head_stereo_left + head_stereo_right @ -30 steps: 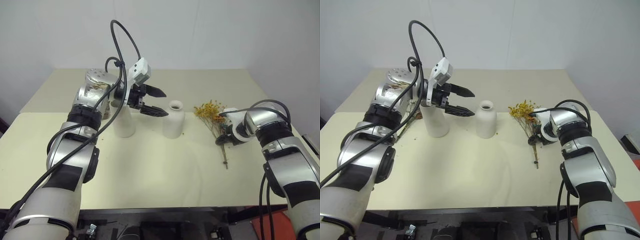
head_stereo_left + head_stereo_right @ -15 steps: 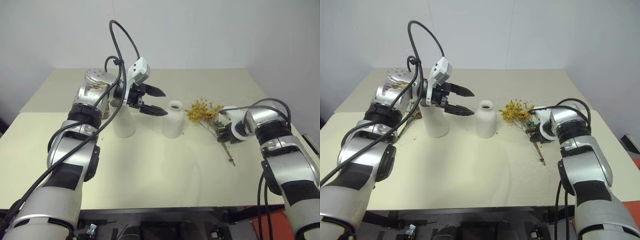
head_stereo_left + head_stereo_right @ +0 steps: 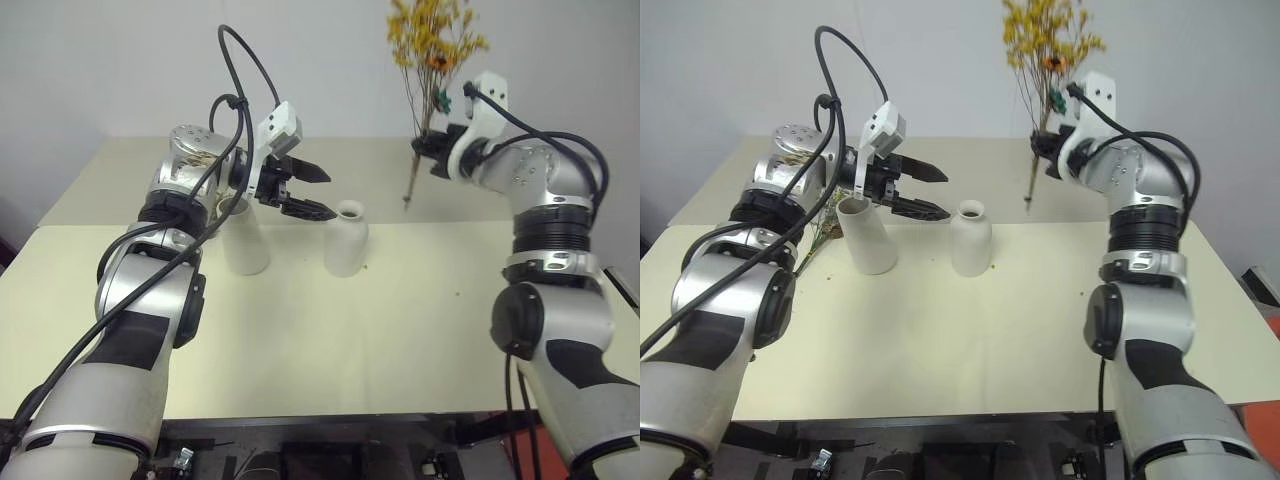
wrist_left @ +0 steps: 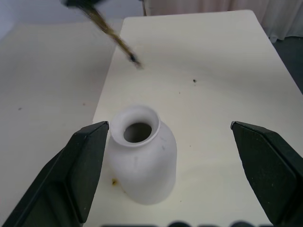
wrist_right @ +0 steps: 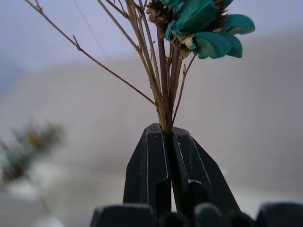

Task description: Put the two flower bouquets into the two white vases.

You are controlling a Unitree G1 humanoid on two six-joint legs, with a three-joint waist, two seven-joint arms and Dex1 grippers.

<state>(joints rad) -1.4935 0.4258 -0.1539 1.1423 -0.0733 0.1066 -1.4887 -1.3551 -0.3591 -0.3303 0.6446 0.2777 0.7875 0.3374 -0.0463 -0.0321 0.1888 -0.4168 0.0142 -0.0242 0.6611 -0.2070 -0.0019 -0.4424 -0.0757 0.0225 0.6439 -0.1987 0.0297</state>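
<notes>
**Op A:** Right, notes, left to right. My left gripper (image 3: 305,192) hangs spread wide, nothing in it, between the wide-mouthed vase (image 3: 247,240) and the narrow-necked vase (image 3: 346,238). In the left wrist view the bottle's mouth sits between the two fingers (image 4: 71,177), neither touching it. Grey-green sprigs (image 3: 818,232) lie on the table just left of the wide vase; whether any stem stands inside it I cannot tell.

**Op B:** And what changed on the right?

**Op A:** A second ago the yellow-orange bouquet (image 3: 432,40) lay on the table with my right gripper (image 3: 433,152) down at its stems. Now that gripper is clenched on the stems and has swung up well above the table, behind and right of the bottle vase. The bunch stands nearly upright, blossoms on top, stem ends (image 3: 408,196) dangling free below the jaws. The right wrist view confirms the stems pinched between the shut fingers (image 5: 147,170).

**Op B:** Meaning for the task?

**Op A:** I judge the pick done and the carry begun. Stems point down in a tight bundle, which suits insertion, but the neck is narrow, so lining up will need care.

**Op B:** Surface, room?

**Op A:** Pale cream table (image 3: 300,350), matte, a seam running across, a few specks of shed debris near the bottle. Plain white wall (image 3: 120,70) behind.
</notes>
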